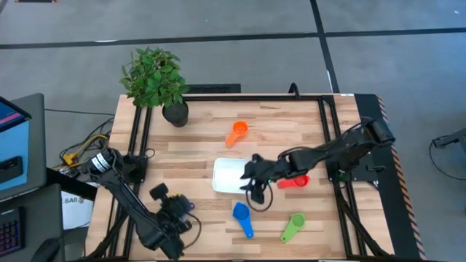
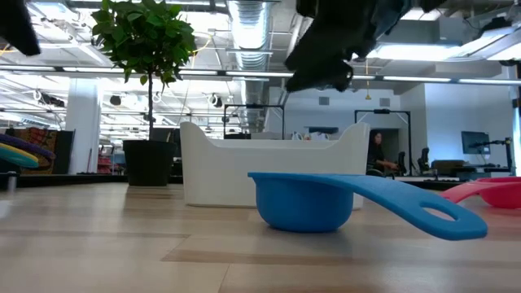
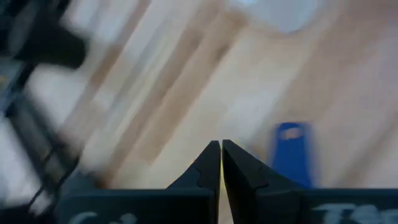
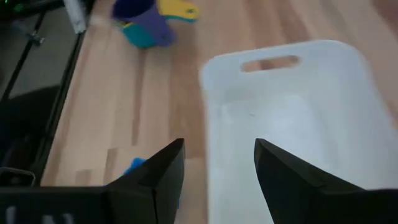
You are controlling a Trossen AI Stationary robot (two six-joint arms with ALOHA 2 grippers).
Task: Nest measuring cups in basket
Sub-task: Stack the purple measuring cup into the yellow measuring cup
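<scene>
The white basket [image 1: 227,175] lies mid-table and also shows in the right wrist view [image 4: 292,112] and the low view [image 2: 273,171]. My right gripper [image 1: 255,188] hangs open and empty above the basket's near right corner [image 4: 217,162]. A blue cup [image 1: 242,217] rests on its base near the front [image 2: 309,199]. A red cup [image 1: 293,181] lies right of the basket, a green cup [image 1: 293,226] at the front right, and an orange cup [image 1: 237,132] beyond the basket. A stack of dark blue, yellow and light blue cups [image 4: 149,22] sits at the left. My left gripper [image 3: 221,155] is shut and empty at the front left [image 1: 183,212].
A potted plant in a black pot [image 1: 175,113] stands at the far left of the table [image 2: 148,163]. Black frame rails [image 1: 331,124] run along the table's left and right sides. Bare wood lies between the basket and the left arm.
</scene>
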